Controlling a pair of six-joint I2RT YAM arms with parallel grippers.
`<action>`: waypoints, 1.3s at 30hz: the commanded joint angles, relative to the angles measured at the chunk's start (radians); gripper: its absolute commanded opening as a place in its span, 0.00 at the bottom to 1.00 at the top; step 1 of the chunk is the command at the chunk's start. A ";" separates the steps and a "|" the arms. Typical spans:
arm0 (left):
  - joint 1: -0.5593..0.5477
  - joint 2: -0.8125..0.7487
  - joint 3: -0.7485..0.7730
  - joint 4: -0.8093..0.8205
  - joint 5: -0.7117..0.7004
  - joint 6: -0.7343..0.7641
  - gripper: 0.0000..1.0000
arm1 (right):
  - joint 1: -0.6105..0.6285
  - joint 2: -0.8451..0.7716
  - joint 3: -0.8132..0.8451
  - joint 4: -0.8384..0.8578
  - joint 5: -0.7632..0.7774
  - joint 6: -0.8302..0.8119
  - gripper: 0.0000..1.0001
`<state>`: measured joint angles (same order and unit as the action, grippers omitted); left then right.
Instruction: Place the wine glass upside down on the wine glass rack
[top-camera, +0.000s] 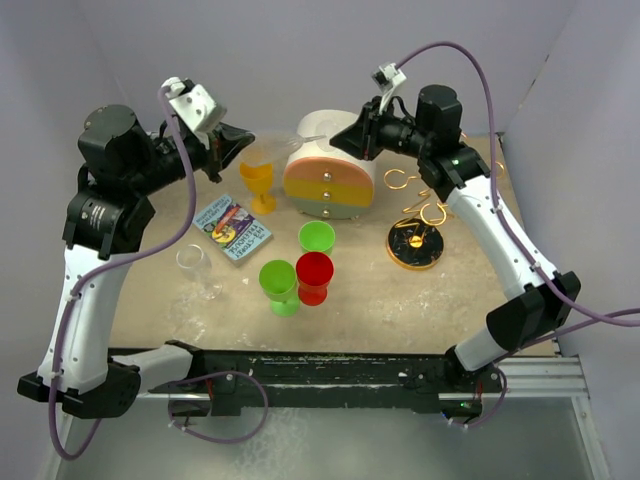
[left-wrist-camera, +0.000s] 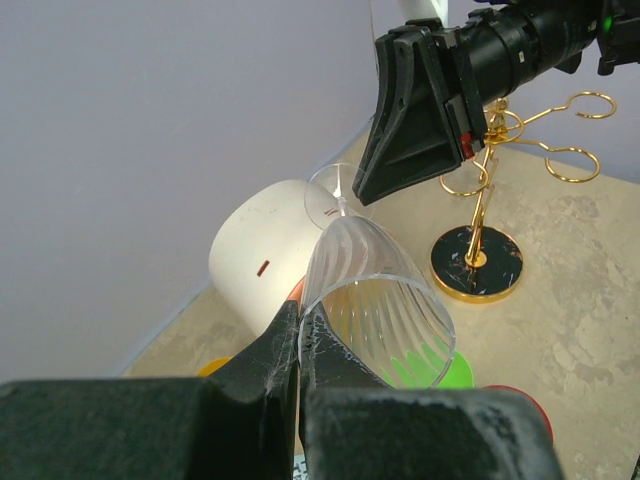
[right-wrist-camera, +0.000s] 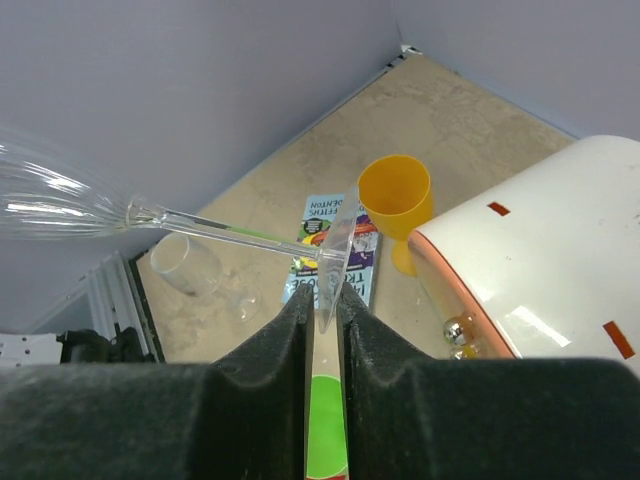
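The clear ribbed wine glass is held level in the air above the back of the table, between both arms. My left gripper is shut on the rim of its bowl, one finger inside and one outside. My right gripper is closed to a narrow gap on the glass's foot, with the stem running off to the left towards the bowl. The gold wire rack stands on its round black-and-gold base at the right, below my right arm, with its loops bare.
A round white drawer box with orange and yellow bands lies under the glass. A yellow goblet, a book, a second clear glass, two green cups and a red cup stand mid-table.
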<state>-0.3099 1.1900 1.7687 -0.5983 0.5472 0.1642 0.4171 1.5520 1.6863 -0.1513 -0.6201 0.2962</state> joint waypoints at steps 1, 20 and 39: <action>0.000 -0.015 -0.008 0.052 0.033 -0.025 0.00 | 0.005 -0.034 -0.007 0.075 -0.021 0.042 0.15; 0.016 -0.045 -0.053 0.068 0.064 -0.037 0.38 | -0.012 -0.088 -0.009 0.029 0.056 -0.024 0.00; 0.079 -0.145 -0.045 -0.018 -0.254 -0.027 0.99 | -0.337 -0.442 -0.013 -0.176 0.708 -0.444 0.00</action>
<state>-0.2459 1.0611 1.7149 -0.6144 0.3775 0.1318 0.1425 1.2003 1.6600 -0.3084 -0.1772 0.0364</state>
